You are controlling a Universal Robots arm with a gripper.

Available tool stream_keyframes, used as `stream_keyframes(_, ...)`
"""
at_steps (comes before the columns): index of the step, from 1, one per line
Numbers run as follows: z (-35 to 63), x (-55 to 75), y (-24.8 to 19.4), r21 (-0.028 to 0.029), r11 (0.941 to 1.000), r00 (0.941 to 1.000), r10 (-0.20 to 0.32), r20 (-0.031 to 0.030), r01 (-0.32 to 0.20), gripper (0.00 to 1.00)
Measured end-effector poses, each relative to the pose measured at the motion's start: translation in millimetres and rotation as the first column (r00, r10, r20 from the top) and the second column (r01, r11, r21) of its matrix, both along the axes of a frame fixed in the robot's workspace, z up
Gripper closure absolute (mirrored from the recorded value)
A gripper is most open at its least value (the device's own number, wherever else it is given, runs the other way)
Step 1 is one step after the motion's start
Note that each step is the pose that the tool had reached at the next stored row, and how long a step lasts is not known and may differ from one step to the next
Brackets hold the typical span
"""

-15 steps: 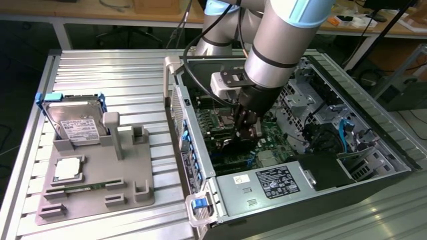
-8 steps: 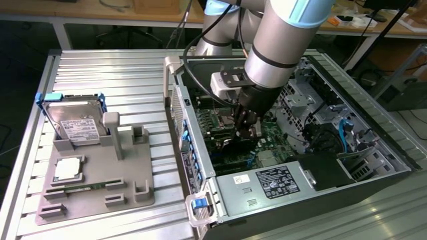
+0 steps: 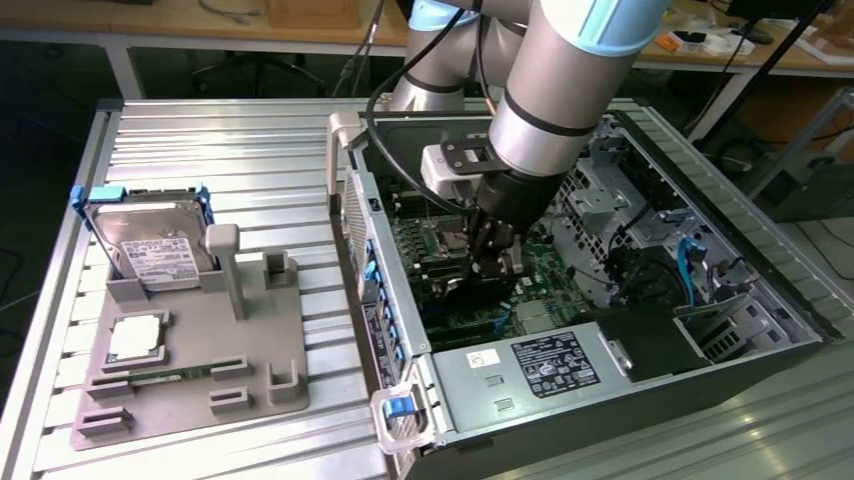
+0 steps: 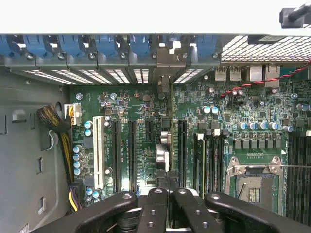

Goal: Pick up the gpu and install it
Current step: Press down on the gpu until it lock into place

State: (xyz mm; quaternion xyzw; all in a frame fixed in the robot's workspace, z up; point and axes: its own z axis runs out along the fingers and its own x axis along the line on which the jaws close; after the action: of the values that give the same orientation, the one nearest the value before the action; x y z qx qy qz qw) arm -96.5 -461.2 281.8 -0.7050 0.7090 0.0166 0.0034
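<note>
My gripper [image 3: 483,268] reaches down into the open computer case [image 3: 400,330], over the green motherboard [image 4: 141,111]. It is shut on the gpu [image 4: 163,153], which I see edge-on as a thin strip between the black fingers [image 4: 154,199]. The card stands upright along an expansion slot, and its silver end bracket [image 4: 164,63] sits at the case's rear slot openings. In the exterior view the gpu [image 3: 467,292] shows as a dark body just under the fingers, low against the board.
A grey parts holder [image 3: 200,390] on the exterior view's left carries a silver hard drive [image 3: 154,250], a processor [image 3: 134,338] and a green memory stick [image 3: 160,375]. Inside the case are the power supply [image 3: 554,365], the processor socket [image 4: 252,182] and yellow-black cables [image 4: 63,141].
</note>
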Motion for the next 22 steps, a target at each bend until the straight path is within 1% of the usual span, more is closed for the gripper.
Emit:
stream_keyframes(6, -0.3, 0.0, 0.0, 0.0003, 1.0, 1.0, 0.0, 0.0001, 0.0, 0.89)
stream_keyframes(10, -8.1, 0.0, 0.1, 0.0002, 1.0, 1.0, 0.0, 0.0001, 0.0, 0.89)
stream_keyframes(12, -13.3, -0.1, 0.3, -0.0013, 1.0, 1.0, -0.001, -0.0006, 0.001, 0.89)
stream_keyframes(13, -13.5, -0.1, 0.3, -0.0014, 1.0, 1.0, -0.001, -0.0006, 0.001, 0.89)
stream_keyframes(14, -12.5, -0.1, 0.4, 0.0003, 1.0, 1.0, -0.001, 0.0002, 0.001, 0.89)
stream_keyframes(15, -8.3, 0.0, 0.6, 0.0021, 1.0, 1.0, -0.001, 0.0011, 0.001, 0.89)
stream_keyframes(17, 2.1, -1.4, 0.4, 0.0001, 1.0, 1.0, -0.001, 0.0, 0.001, 0.89)
stream_keyframes(18, 6.1, -2.0, 0.4, 0.0004, 1.0, 1.0, -0.001, 0.0002, 0.001, 0.89)
stream_keyframes(19, 13.5, -4.5, 0.4, 0.0007, 1.0, 1.0, -0.001, 0.0001, 0.001, 0.89)
stream_keyframes(20, 18.5, -8.4, 0.4, 0.0005, 1.0, 1.0, -0.001, -0.0004, 0.001, 0.89)
stream_keyframes(22, 24.1, -15.8, 0.5, 0.0005, 1.0, 1.0, -0.001, -0.0005, 0.001, 0.89)
